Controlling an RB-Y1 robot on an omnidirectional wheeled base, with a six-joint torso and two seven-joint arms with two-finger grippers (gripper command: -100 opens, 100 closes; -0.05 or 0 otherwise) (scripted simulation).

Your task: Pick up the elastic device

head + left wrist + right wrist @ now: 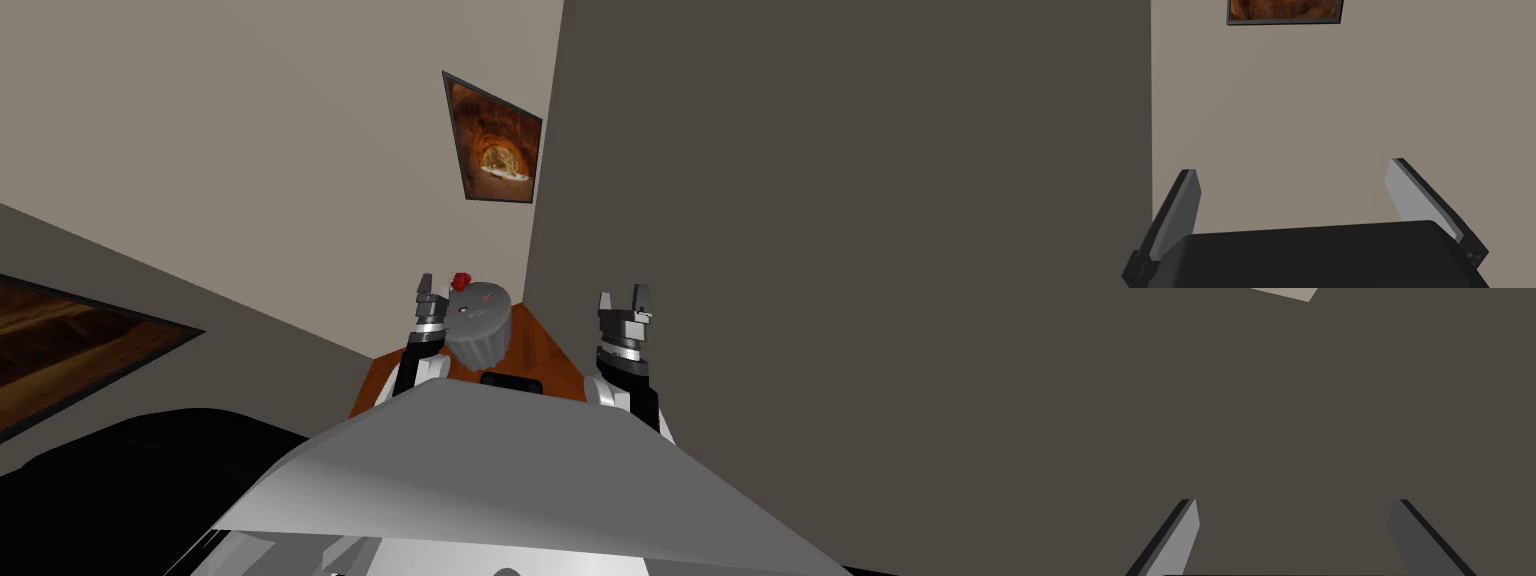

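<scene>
Illumination is even and moderate, dimmer toward the right. The flat beige wall [250,150] on the left reads as a mid-tone. The adjoining plain dark grey-brown wall [800,250] on the right is uniformly in shade, and the two meet at a hard tonal edge. The grey ribbed cylindrical object [480,330] has a lighter top and a darker side, consistent with light from above. The orange-brown wooden floor [545,360] is the most saturated area. A black area [120,480] lies near left. On the left gripper [1292,165] one blade is pale and the other dark, likewise on the right gripper [1294,500]. Wide-lens distortion splays the walls and skews the framed orange-brown picture [495,140].
</scene>
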